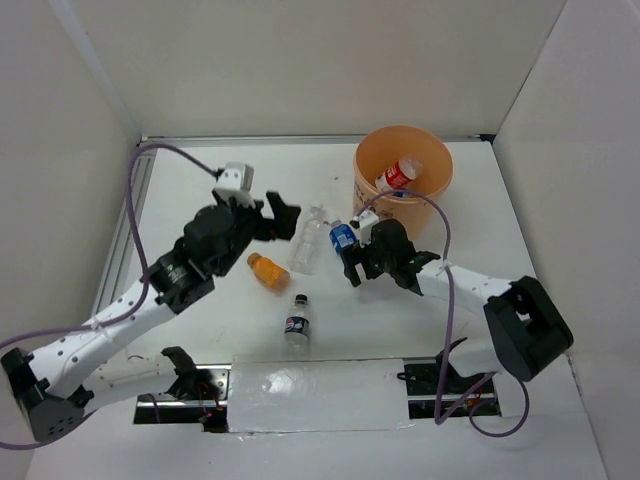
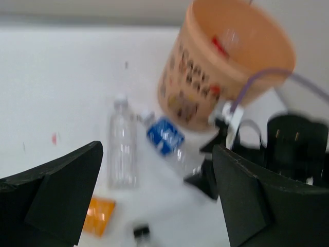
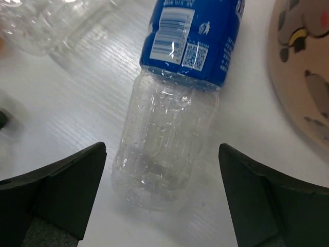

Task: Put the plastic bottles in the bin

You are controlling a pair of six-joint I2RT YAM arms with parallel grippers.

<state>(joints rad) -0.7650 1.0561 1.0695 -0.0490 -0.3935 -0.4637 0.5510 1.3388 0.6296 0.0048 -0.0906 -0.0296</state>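
Observation:
The bin (image 1: 432, 185) stands at the back right with a red-labelled bottle (image 1: 398, 175) lying inside. On the table lie a blue-labelled bottle (image 1: 342, 237), a clear unlabelled bottle (image 1: 308, 238), a short orange bottle (image 1: 268, 270) and a black-labelled bottle (image 1: 297, 325). My right gripper (image 1: 352, 250) is open, its jaws on either side of the blue-labelled bottle's (image 3: 177, 128) base without touching it. My left gripper (image 1: 277, 222) hangs open and empty, above and just left of the clear bottle (image 2: 122, 146).
White walls close in the table on three sides. The bin's printed wall (image 3: 303, 77) is just behind the right gripper. A purple cable (image 1: 430, 215) loops from the right arm in front of the bin. A taped white sheet (image 1: 315, 395) lies at the near edge.

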